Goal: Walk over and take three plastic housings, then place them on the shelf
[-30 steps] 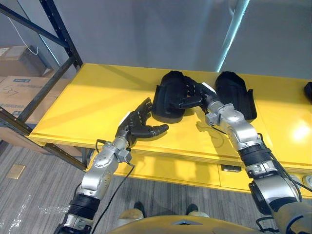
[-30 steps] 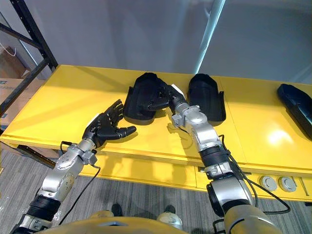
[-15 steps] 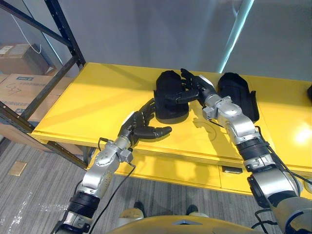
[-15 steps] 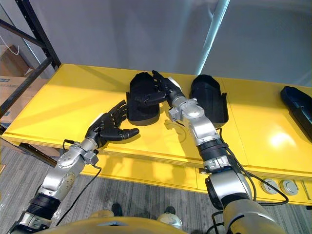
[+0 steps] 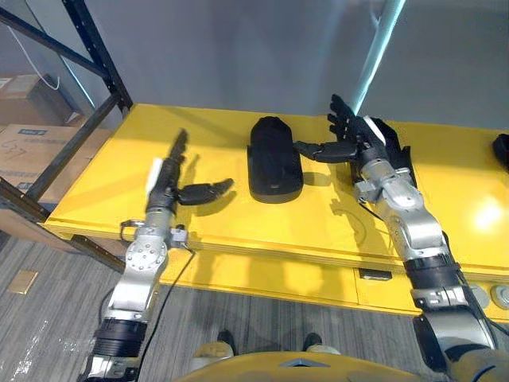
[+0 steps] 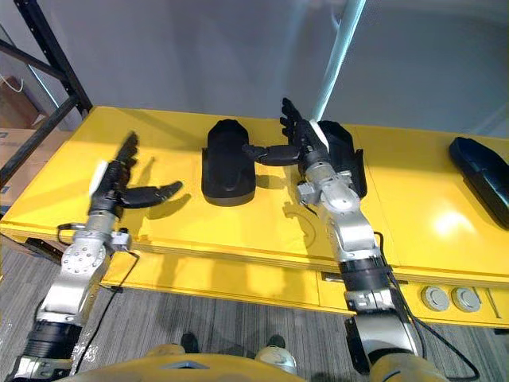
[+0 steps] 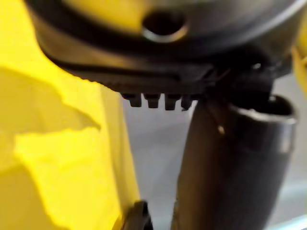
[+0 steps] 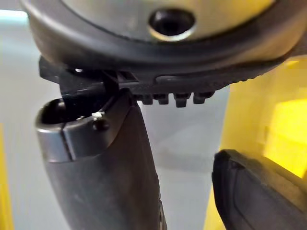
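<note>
At far left, the cardboard boxes (image 5: 28,139) behind the rack post (image 5: 101,56) carry print too small for you to read. Your left hand (image 5: 165,187) hovers over the yellow table (image 5: 103,191), fingers straight, thumb out, holding nothing. It has swung left, away from the middle housing (image 5: 273,159). That housing lies on the table, clear of both hands. Your right hand (image 5: 359,145), which rested on it a second ago, is now raised and empty, fingers spread, in front of the second housing (image 6: 354,159). A third housing (image 6: 481,179) lies far right.
</note>
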Robot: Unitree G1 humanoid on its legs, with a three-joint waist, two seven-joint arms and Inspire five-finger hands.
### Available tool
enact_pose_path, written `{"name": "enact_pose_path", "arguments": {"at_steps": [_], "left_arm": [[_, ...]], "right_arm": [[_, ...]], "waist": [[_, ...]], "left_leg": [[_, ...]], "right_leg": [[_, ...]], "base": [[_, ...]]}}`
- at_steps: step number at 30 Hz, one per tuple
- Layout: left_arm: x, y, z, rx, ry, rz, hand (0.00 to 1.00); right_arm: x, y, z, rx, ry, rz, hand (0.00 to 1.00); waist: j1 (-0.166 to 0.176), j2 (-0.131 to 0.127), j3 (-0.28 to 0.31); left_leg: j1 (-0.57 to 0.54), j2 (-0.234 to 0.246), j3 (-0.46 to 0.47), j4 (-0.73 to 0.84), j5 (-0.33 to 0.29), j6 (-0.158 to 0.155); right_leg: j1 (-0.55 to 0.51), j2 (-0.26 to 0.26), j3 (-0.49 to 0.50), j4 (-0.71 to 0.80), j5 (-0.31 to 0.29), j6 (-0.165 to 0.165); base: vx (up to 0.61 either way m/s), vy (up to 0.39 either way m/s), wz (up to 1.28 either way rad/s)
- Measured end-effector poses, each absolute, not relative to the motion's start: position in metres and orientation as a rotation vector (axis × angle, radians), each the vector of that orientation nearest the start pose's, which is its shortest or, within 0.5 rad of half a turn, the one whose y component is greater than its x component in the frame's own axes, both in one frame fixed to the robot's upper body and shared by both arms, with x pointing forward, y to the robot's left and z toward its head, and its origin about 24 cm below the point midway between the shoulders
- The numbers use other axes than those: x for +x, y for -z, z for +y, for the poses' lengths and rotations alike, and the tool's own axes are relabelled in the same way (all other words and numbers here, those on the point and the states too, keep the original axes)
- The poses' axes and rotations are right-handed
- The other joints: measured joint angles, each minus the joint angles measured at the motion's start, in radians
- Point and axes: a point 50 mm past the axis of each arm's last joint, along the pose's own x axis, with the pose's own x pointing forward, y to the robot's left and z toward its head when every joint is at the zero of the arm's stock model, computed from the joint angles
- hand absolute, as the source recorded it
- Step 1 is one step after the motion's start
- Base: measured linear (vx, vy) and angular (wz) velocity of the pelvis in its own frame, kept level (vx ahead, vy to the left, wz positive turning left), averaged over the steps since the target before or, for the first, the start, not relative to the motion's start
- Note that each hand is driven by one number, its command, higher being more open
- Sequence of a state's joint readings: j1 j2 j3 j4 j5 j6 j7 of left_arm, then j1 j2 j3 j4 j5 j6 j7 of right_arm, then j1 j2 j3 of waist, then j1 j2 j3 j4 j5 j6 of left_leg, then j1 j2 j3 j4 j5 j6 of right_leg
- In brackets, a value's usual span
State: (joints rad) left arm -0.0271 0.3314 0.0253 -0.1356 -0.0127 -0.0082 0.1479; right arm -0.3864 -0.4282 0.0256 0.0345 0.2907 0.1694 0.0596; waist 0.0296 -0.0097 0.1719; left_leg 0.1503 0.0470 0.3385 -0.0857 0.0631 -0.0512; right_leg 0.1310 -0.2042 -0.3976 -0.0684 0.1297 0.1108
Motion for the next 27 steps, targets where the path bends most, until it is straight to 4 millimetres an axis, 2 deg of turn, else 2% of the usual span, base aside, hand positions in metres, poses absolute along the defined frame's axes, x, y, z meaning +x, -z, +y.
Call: {"name": "enact_pose_path", "arguments": {"at_steps": [3,7,12,17,20,27], "left_arm": [[0.254,-0.11,0.213,0.373,-0.204,-0.289,1.0],[0.246,-0.117,0.211,0.397,-0.223,-0.335,1.0],[0.241,-0.113,0.211,0.429,-0.231,-0.329,1.0],[0.237,-0.106,0.21,0.425,-0.238,-0.306,1.0],[0.234,-0.102,0.211,0.423,-0.243,-0.29,1.0],[0.226,-0.092,0.214,0.428,-0.249,-0.244,1.0]], "right_arm": [[0.306,-0.149,-0.194,-0.129,-0.15,-0.239,1.0],[0.284,-0.149,-0.188,-0.05,-0.209,-0.299,1.0],[0.271,-0.13,-0.18,0.034,-0.277,-0.256,1.0],[0.254,-0.098,-0.177,0.067,-0.306,-0.135,1.0],[0.244,-0.086,-0.174,0.12,-0.324,-0.087,1.0],[0.23,-0.083,-0.166,0.149,-0.418,-0.079,1.0]], "waist": [[-0.003,0.0,0.0],[-0.011,-0.001,0.0],[-0.029,-0.003,0.0],[-0.033,-0.004,0.001],[-0.038,-0.004,0.001],[-0.054,-0.007,0.003]], "left_leg": [[-0.001,0.0,0.014,-0.002,-0.007,-0.001],[-0.003,0.0,0.028,0.0,-0.01,0.0],[-0.006,0.0,0.047,0.001,-0.014,0.003],[-0.008,0.001,0.066,0.002,-0.021,0.002],[-0.009,0.0,0.076,0.002,-0.028,0.0],[-0.007,0.0,0.09,0.002,-0.04,0.001]], "right_leg": [[-0.01,0.0,0.015,0.001,-0.002,-0.001],[-0.023,0.0,0.029,0.001,-0.001,0.0],[-0.036,0.002,0.048,-0.002,0.0,0.001],[-0.05,0.005,0.067,-0.003,0.001,0.002],[-0.057,0.006,0.077,-0.004,0.002,0.002],[-0.062,0.006,0.088,-0.007,0.001,0.002]], "base": [[0.0,0.008,-0.14],[0.02,0.012,-0.12],[0.03,0.002,-0.1],[0.03,-0.002,-0.1],[0.03,0.0,-0.11],[0.02,-0.002,-0.05]]}}
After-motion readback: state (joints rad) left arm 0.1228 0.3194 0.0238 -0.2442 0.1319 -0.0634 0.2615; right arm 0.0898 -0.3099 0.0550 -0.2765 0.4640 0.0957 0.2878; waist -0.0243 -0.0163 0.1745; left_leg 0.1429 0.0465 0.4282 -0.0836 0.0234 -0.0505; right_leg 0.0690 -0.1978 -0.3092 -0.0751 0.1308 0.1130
